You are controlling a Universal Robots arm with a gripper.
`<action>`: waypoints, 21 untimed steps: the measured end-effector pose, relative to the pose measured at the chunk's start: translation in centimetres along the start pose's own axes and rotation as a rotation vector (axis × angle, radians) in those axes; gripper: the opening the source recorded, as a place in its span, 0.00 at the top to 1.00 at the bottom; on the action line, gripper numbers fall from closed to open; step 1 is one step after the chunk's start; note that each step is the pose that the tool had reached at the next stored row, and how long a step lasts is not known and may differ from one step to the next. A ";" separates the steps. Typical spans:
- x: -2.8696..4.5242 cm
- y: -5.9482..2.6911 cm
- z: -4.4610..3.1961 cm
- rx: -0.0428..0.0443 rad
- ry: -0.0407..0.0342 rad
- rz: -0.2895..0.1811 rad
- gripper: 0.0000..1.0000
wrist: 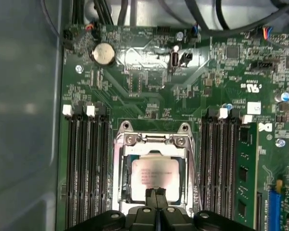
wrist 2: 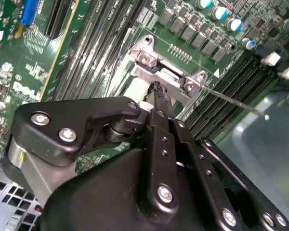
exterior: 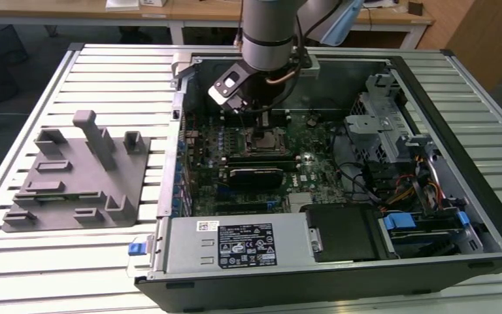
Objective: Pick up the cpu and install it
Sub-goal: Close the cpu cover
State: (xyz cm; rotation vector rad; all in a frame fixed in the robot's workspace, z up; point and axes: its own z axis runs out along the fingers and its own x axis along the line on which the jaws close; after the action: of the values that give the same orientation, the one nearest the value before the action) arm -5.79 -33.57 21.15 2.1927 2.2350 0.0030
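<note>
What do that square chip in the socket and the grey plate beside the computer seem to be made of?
The cpu has a pale silver top with a soft sheen, so probably metal with a satin finish. The grey fixture plate looks like matte plastic: it is an even, dull grey with no shine, and its posts are blocky.

The arm (exterior: 268,36) was observed entering at the top of the exterior view and was held close to vertical, with the wrist (exterior: 267,62) directed downward. The gripper (exterior: 267,120) was carried directly beneath it, pointed straight down. In the first wrist view the two fingers (wrist: 151,198) were found pressed together side by side, with no gap noted between the tips. In the second wrist view the black linkage housing (wrist 2: 135,192) was recorded behind the narrow paired fingers (wrist 2: 160,103), which were likewise drawn together.
</note>
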 end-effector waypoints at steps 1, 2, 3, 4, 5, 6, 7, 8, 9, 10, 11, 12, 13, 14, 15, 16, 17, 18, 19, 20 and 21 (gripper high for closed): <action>0.00 -0.07 0.15 0.0001 -0.0001 0.000 0.89; 0.00 -0.13 0.32 0.0001 -0.0001 0.000 0.89; 0.01 -0.18 0.48 0.0000 -0.0001 0.000 0.89; 0.01 -0.20 0.64 0.0000 0.0000 0.000 0.89; 0.01 -0.20 0.80 0.0001 -0.0002 0.000 0.89; 0.01 -0.20 0.96 0.0001 -0.0002 0.000 0.89; 0.01 -0.21 1.11 0.0001 -0.0003 0.000 0.89; 0.00 -0.22 1.23 0.0007 -0.0010 0.000 0.89; -0.02 -0.23 1.35 0.0013 -0.0017 0.000 0.89; -0.02 -0.24 1.44 0.0017 -0.0019 0.000 0.89; -0.02 -0.24 1.51 0.0017 -0.0019 0.000 0.89; -0.01 -0.21 1.56 0.0018 -0.0015 0.000 0.89; 0.00 -0.16 1.57 0.0021 -0.0016 0.000 0.89; -0.01 -0.11 1.55 0.0024 -0.0022 0.000 0.89; -0.03 -0.05 1.53 0.0028 -0.0026 0.000 0.89; -0.04 0.02 1.52 0.0031 -0.0029 0.000 0.89; -0.05 0.09 1.51 0.0035 -0.0031 0.000 0.89; -0.06 0.17 1.48 0.0039 -0.0035 0.000 0.89; -0.07 0.26 1.48 0.0041 -0.0034 0.000 0.89; -0.09 0.45 1.45 0.0043 -0.0025 0.000 0.89; -0.06 0.48 1.40 0.0046 -0.0024 0.000 0.89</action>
State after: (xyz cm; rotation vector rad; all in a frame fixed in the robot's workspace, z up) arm -5.29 -33.63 19.75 2.1937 2.2362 -0.0048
